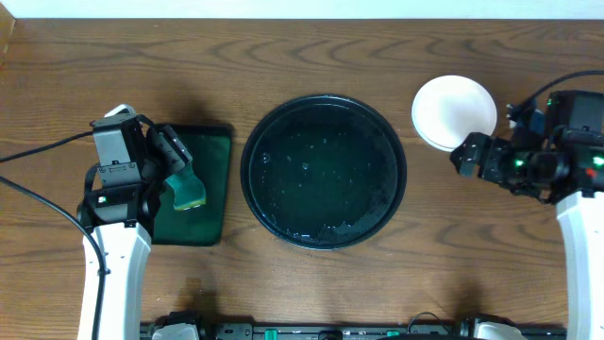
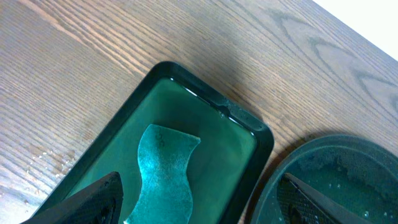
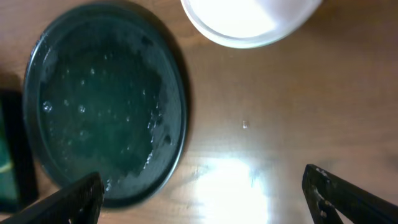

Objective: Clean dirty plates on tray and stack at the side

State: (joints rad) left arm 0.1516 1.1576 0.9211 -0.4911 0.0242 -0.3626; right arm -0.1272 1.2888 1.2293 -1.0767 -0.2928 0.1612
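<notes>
The large round black tray point(image 1: 324, 170) sits mid-table, wet and with no plates on it; it also shows in the right wrist view point(image 3: 106, 106) and the left wrist view point(image 2: 329, 180). The white plates point(image 1: 454, 112) lie stacked on the table right of the tray, their edge showing in the right wrist view point(image 3: 245, 22). My left gripper point(image 2: 205, 202) is open above a teal sponge point(image 2: 165, 171) lying in the small dark-green tray point(image 1: 209, 156). My right gripper point(image 3: 202, 196) is open and empty over bare wood, just in front of the plate stack.
The dark-green rectangular tray point(image 2: 249, 134) stands left of the black tray. Cables run along the left and right table edges. The wood shows a bright glare patch point(image 3: 230, 180) in the right wrist view.
</notes>
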